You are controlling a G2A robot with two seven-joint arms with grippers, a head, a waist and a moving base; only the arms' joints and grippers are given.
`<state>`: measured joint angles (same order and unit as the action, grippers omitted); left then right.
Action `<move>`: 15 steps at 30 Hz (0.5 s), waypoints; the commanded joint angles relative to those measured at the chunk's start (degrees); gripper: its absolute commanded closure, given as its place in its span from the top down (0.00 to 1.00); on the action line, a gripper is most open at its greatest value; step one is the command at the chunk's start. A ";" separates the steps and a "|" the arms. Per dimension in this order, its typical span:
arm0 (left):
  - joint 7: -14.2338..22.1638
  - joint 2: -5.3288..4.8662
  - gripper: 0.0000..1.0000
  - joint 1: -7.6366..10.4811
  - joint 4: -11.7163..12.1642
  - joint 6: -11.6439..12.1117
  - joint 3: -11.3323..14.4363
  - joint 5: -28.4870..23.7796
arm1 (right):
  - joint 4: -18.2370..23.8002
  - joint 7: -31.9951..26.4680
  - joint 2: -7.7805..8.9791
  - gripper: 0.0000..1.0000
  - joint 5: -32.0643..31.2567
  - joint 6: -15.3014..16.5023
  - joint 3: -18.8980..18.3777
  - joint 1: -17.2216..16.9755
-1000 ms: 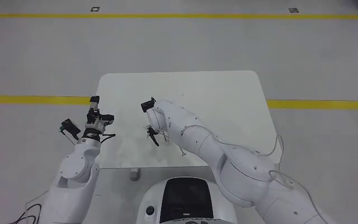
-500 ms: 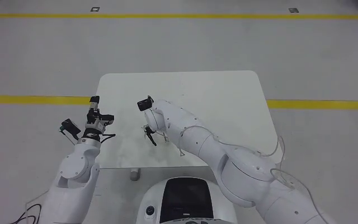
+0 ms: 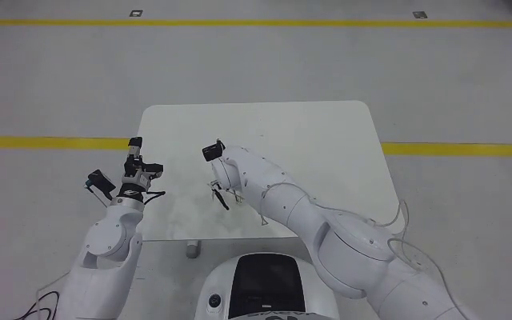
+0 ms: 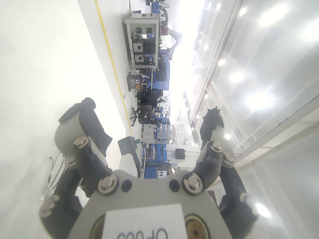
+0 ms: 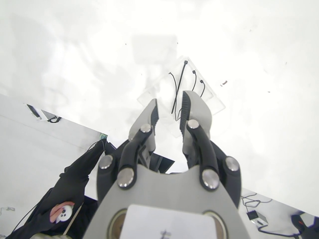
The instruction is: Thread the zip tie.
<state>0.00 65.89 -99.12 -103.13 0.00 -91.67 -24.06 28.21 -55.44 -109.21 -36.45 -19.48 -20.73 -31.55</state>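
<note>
Black plastic zip ties (image 5: 180, 83) lie loose on a clear, flat plastic tray (image 5: 214, 101) set on the white counter (image 3: 320, 144), not far in from one counter edge, with bare surface around the tray's other sides. The right gripper (image 5: 170, 100) hangs above them, ribbed fingers parted and grasping nothing. The left gripper (image 4: 149, 115) is released too, spread wide at the counter's left edge, well apart from the tray.

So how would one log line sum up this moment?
right jaws: open above zip ties in clear tray | left jaws: open, empty | threading: not begun
</note>
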 commanded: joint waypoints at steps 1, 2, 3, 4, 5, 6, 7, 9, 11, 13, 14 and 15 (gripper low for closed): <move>0.00 0.00 1.00 0.00 0.00 0.00 0.00 0.00 | -0.20 0.01 0.09 0.00 -0.49 0.04 -0.13 -0.47; 0.00 0.00 1.00 0.00 0.00 0.00 0.00 0.00 | -0.31 -0.02 0.11 0.00 -0.74 0.07 -0.14 -0.69; 0.00 0.00 1.00 0.00 0.00 0.00 0.00 0.00 | -0.37 0.00 0.11 0.00 -0.97 0.05 -0.19 -0.84; 0.00 0.00 1.00 0.00 0.00 0.00 0.00 0.00 | -0.46 0.11 0.10 0.00 -1.14 0.08 -0.25 -1.04; 0.00 0.00 1.00 0.00 0.00 0.00 0.00 0.00 | -0.65 0.26 0.07 0.00 -1.24 0.33 -0.38 -1.30; 0.00 0.00 1.00 0.00 0.00 0.00 0.00 0.00 | -0.82 0.41 0.05 0.00 -1.27 0.52 -0.50 -1.46; 0.00 0.00 1.00 0.00 0.00 0.00 0.00 0.00 | -1.00 0.46 0.00 0.00 -1.32 0.72 -0.59 -1.60; 0.00 0.00 1.00 0.00 0.00 0.00 0.00 0.00 | -1.42 0.60 -0.17 0.03 -1.62 1.29 -0.66 -1.91; 0.00 0.00 1.00 0.00 0.00 0.00 0.00 0.00 | -1.80 0.75 -0.36 0.10 -1.84 1.73 -0.71 -2.14; 0.00 0.00 1.00 0.00 0.00 0.00 0.00 0.00 | -2.43 1.14 -0.60 0.09 -1.80 2.42 -0.94 -2.32; 0.00 0.00 1.00 0.00 0.00 0.00 0.00 0.00 | -2.70 1.31 -0.72 0.09 -1.77 2.68 -1.04 -2.39; 0.00 0.00 1.00 0.00 0.00 0.00 0.00 0.00 | -3.03 1.55 -0.89 0.09 -1.83 3.01 -1.12 -2.44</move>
<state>0.00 65.89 -99.12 -103.13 0.00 -91.67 -24.06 25.44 -54.06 -109.98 -38.26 -16.71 -21.79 -33.96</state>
